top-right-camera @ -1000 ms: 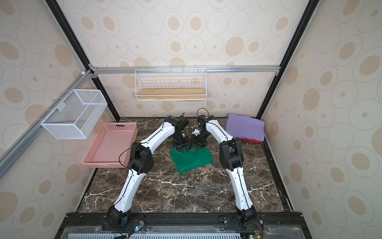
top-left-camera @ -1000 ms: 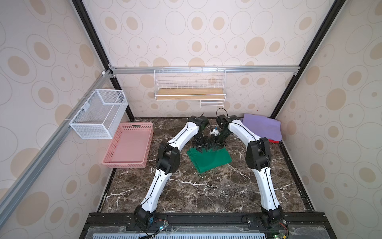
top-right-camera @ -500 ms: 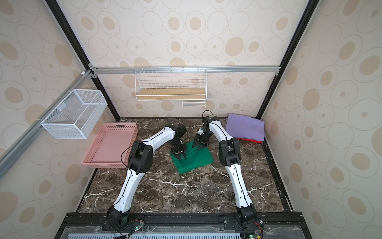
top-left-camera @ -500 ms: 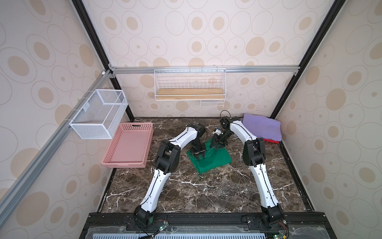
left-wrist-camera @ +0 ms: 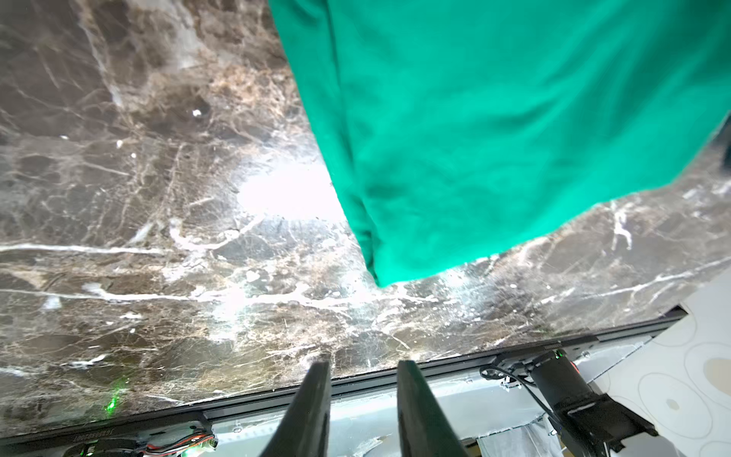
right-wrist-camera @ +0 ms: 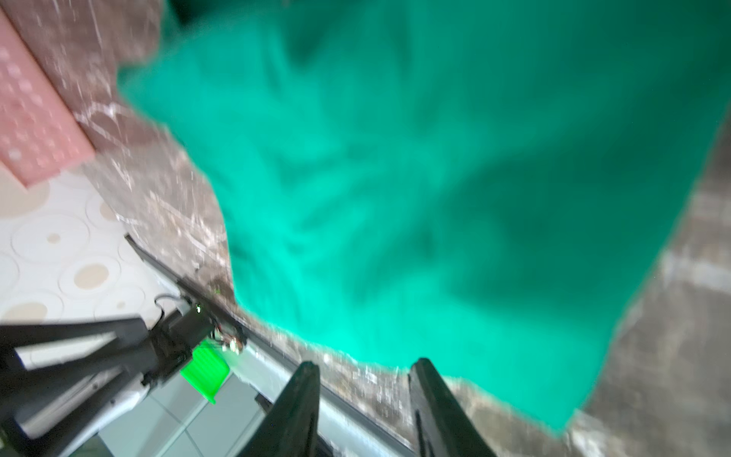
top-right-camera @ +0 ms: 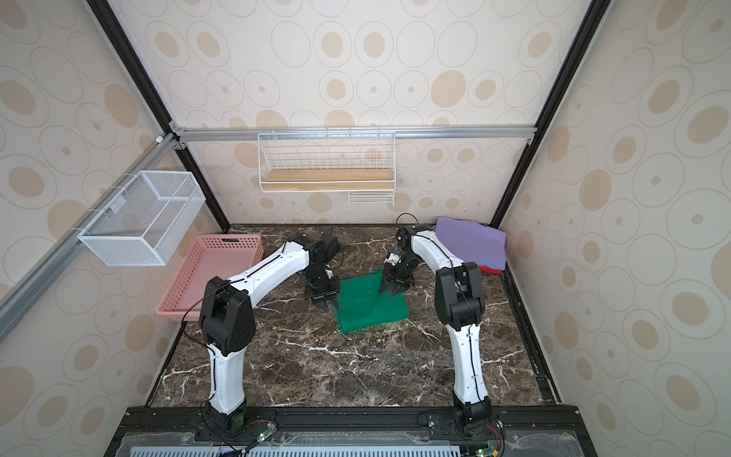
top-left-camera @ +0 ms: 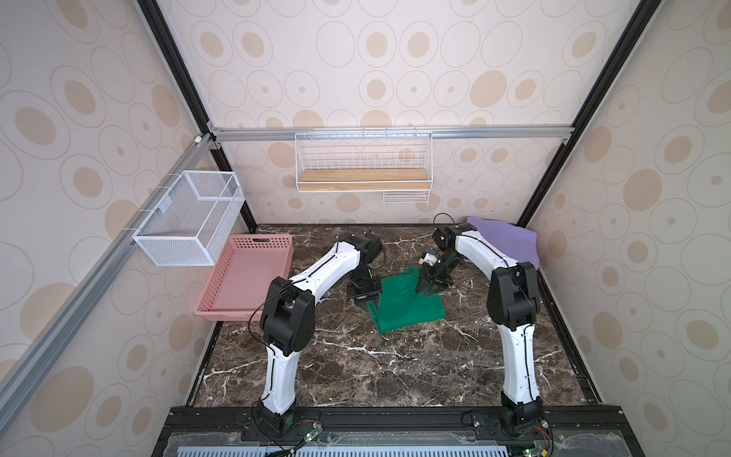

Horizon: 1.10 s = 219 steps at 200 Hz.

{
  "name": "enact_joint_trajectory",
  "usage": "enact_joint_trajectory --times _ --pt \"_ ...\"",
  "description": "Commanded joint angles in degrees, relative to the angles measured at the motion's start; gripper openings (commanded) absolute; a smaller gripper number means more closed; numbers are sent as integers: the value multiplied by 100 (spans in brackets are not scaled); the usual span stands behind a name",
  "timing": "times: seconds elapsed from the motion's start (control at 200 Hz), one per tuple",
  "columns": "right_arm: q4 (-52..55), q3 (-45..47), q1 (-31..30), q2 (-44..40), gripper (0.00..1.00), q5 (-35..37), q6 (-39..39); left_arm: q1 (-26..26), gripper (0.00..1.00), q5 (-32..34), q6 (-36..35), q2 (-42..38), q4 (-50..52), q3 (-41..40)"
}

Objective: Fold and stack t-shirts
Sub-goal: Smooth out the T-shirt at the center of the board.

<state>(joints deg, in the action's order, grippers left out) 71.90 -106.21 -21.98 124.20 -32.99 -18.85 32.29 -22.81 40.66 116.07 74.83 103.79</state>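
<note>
Left end effector (top-left-camera: 364, 307) withdrawn, beside green t-shirt (top-left-camera: 409, 306) edge

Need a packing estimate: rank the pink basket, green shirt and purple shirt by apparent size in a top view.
1. pink basket
2. green shirt
3. purple shirt: partly hidden behind the right arm and farther away, so the shirts' order is unsure.

No legible text anywhere; only tiny, unreadable inverted lettering on the black base rail (left-wrist-camera: 91, 434)
</note>
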Motion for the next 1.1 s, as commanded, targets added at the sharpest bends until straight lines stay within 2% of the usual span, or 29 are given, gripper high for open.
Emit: enact_joint_trajectory --times 0.0,0.17,0.315,0.666,0.896,1.092 --pt "-296 826 -85 -499 44 3 -27 289 32 -50 93 466 145 423" --pt "-501 1504 -499 -767 44 42 -80 710 32 -306 253 1288 185 1477" --pt "-800 1798 -680 -799 44 -4 -265 894 32 -330 255 1541 182 1613" --pt "-989 1800 -664 -187 44 47 -85 896 32 -214 194 1064 -630 -397" --pt "-1089 1727 -638 153 44 -34 -70 880 32 -79 -252 1349 -521 -588" --pt "-936 1880 -461 107 44 0 88 768 31 15 -412 1161 -523 -983"
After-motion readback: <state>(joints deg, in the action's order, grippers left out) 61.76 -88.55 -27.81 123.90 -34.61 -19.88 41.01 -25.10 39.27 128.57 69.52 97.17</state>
